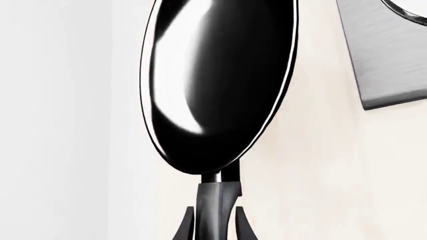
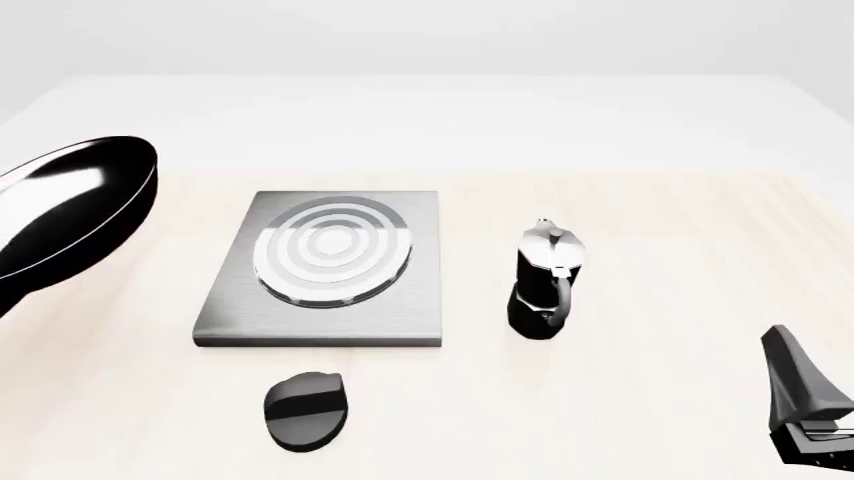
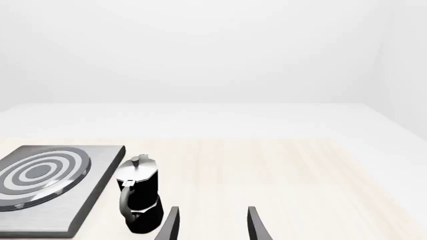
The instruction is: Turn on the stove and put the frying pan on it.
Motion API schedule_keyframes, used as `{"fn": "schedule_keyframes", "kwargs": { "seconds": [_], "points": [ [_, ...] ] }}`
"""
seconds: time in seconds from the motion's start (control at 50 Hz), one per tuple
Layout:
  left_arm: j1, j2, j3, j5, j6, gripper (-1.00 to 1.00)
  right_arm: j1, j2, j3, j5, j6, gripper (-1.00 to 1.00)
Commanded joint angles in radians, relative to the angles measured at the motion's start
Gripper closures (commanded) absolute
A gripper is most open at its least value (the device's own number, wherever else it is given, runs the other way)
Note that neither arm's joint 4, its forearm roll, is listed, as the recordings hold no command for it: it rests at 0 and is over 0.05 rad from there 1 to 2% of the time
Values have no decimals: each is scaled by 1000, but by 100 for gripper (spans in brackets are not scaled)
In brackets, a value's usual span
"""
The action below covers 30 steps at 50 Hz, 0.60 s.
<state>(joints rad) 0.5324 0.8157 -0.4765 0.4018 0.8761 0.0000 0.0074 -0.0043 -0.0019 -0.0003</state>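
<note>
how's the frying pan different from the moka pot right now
The frying pan is held up in the air and tilted by the left gripper, shut on its handle; the moka pot stands upright on the table, right of the stove. The frying pan is wide, shallow and all glossy black; the moka pot is narrow and tall with a silver top. Both have black handles.
</note>
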Motion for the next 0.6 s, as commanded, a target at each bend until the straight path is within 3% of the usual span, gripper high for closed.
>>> {"fn": "schedule_keyframes", "kwargs": {
  "seconds": [0.02,0.6],
  "points": [
    [-46,-5,-44,0,12,100,0,0,0,0,-1,-100],
    [-127,77,-59,-84,98,100,0,0,0,0,0,-100]
  ]
}}
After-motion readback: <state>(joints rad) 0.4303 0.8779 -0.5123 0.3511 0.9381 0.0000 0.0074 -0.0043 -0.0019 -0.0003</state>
